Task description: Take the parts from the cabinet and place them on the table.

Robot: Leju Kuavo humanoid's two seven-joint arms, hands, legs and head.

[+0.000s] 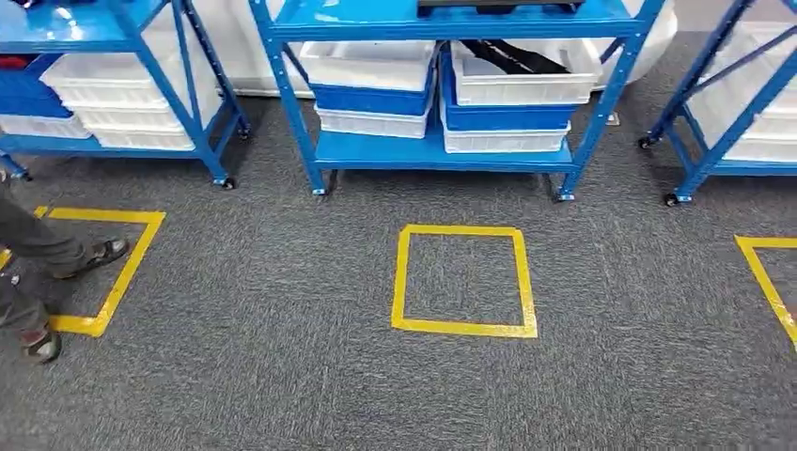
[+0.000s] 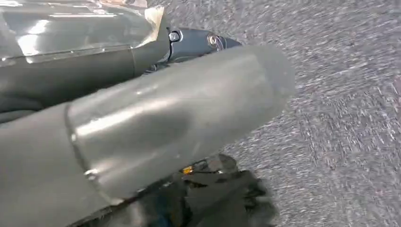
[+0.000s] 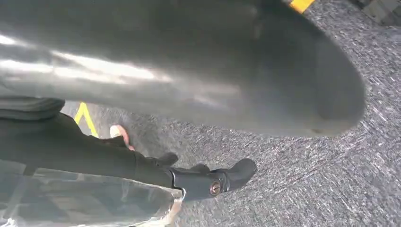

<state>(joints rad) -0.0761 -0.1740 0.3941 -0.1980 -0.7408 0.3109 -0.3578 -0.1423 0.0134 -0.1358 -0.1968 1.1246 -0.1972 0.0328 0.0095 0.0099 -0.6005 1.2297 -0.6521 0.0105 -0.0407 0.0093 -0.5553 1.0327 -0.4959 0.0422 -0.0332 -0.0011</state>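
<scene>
Ahead on the grey carpet stands the blue metal shelving cabinet (image 1: 442,141), its stacked white and blue plastic bins (image 1: 512,89) holding dark parts (image 1: 512,54). Before it lies a yellow tape square (image 1: 464,280). The left hand (image 2: 156,127) and right hand (image 3: 189,71) hang over carpet; both are open and empty.

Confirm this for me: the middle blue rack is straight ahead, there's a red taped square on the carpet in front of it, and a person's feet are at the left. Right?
Not quite. The taped square on the carpet in front of the middle blue rack is yellow, not red, as the head view shows. The rest stands: the rack is straight ahead and a person's feet are at the left.
</scene>
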